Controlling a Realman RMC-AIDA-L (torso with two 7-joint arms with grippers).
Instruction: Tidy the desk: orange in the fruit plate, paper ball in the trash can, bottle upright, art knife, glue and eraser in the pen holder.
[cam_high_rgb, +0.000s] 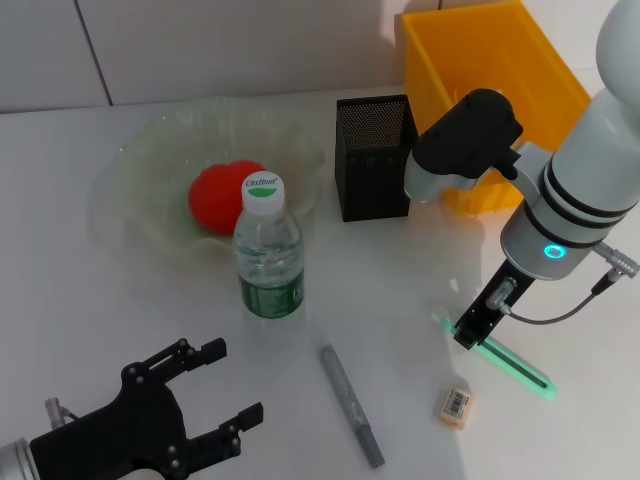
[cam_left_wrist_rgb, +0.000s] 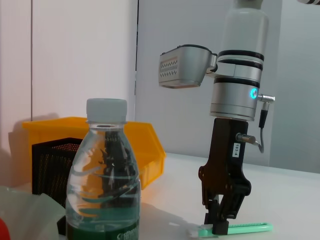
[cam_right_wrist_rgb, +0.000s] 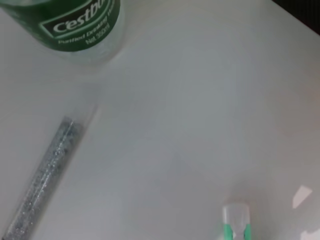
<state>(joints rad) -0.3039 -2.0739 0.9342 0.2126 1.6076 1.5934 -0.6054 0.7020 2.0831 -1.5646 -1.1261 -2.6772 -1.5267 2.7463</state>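
Art knife (cam_high_rgb: 505, 360) lies flat on the desk (cam_high_rgb: 380, 300) at right; right end effector (cam_high_rgb: 470, 333) clenches its far-left end. Left end effector (cam_high_rgb: 205, 395) hangs released, near left.

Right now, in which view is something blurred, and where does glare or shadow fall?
Right wrist view: the bottle label and the glue stick look soft, being very near. Head view: a bright patch on the wall above the trash can. Left wrist view: the right pincer is sharp.

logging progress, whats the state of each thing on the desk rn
orange: in the fruit plate
bottle: upright, capped
art knife: flat on desk, right gripper down at its end
glue: lying flat
eraser: lying loose
pen holder: upright
left gripper: open, idle
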